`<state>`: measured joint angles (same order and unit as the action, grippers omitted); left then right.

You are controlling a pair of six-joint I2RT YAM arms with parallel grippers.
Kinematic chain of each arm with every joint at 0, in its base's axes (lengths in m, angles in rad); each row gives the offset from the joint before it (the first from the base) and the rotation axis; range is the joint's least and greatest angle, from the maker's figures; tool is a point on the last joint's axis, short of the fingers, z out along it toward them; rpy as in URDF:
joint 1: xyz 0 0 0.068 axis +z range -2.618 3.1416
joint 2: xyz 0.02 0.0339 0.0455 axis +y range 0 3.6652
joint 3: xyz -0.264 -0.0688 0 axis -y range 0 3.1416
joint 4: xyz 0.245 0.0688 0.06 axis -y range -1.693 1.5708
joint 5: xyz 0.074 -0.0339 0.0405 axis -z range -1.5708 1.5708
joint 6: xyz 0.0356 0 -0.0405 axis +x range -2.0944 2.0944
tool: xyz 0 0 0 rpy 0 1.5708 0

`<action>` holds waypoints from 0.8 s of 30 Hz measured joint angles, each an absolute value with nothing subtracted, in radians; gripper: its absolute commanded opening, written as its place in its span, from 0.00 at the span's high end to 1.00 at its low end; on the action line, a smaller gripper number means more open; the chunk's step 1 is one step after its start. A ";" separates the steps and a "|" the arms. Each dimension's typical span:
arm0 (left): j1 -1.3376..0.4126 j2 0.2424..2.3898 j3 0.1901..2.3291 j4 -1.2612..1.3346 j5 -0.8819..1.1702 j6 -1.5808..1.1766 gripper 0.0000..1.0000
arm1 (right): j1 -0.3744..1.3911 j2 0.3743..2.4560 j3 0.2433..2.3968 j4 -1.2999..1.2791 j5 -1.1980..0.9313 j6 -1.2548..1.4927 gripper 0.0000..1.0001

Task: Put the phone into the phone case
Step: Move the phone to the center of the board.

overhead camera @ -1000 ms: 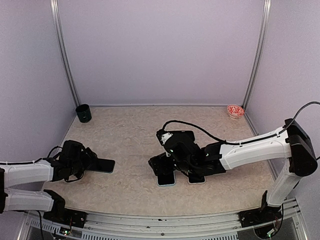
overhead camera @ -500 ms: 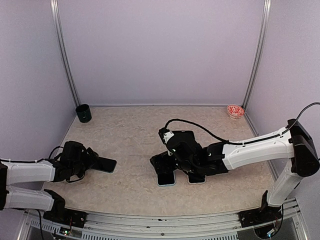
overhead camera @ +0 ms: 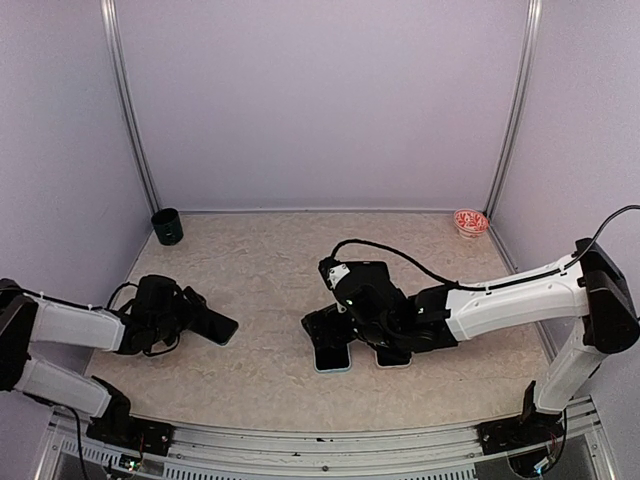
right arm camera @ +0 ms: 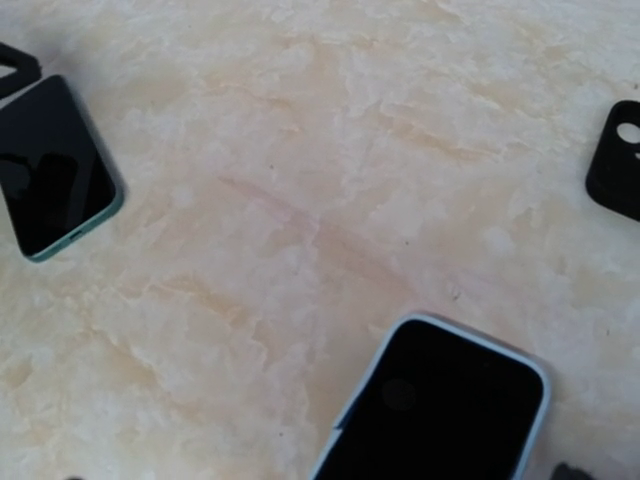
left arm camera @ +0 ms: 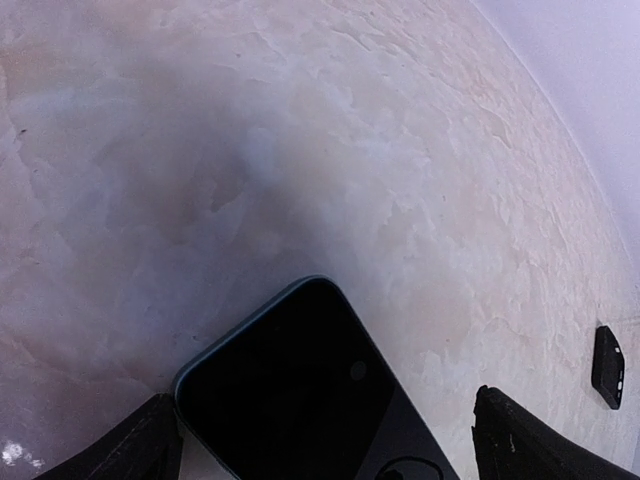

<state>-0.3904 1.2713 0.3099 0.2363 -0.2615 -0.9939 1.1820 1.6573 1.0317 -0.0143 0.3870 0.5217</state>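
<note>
We see a beige table (overhead camera: 270,270) with both arms stretched low over it. The left arm (overhead camera: 75,328) lies along the near left side, and the right arm (overhead camera: 500,300) spans from the right edge to the middle.

The left gripper (overhead camera: 195,318) stands wide open. At it lies the bluish-rimmed phone (overhead camera: 217,326), flat with its dark screen up. Its long axis runs left to right, slanting a little toward the near edge. In the left wrist view one end sits between the two fingers (left arm camera: 140,450), the left one right at its edge and the right one a little clear, and its rounded other end points away from the gripper.

The right gripper (overhead camera: 335,338) is spread wide too, hovering low over the pale-rimmed phone (overhead camera: 332,358). This one's long axis runs far to near, and its near end pokes out toward the arm bases. A third phone (overhead camera: 393,358) lies just beside it on the right, roughly parallel and mostly hidden under the right arm. We cannot tell which phone the task means.

The black phone case (right arm camera: 618,160) shows only at the right edge of the right wrist view. It lies flat with a round cut-out, well apart from the pale-rimmed phone, and we cannot make out its inside.

A dark cup (overhead camera: 167,227) stands in the far left corner and a small red-patterned bowl (overhead camera: 470,221) in the far right. We cannot tell their contents.
</note>
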 measured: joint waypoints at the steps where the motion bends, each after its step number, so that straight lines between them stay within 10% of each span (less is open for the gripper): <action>1: -0.397 1.287 0.313 0.258 -0.260 -0.990 0.01 | 1.182 1.656 1.028 -0.014 0.388 0.522 0.00; 24: -0.673 1.576 0.485 0.459 -0.193 -1.005 0.01 | 0.970 1.490 0.954 -0.042 0.376 0.459 0.00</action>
<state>-0.6731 1.5764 0.4847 0.4587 -0.1932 -1.0046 0.9703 1.4902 0.9543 -0.0418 0.3763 0.4587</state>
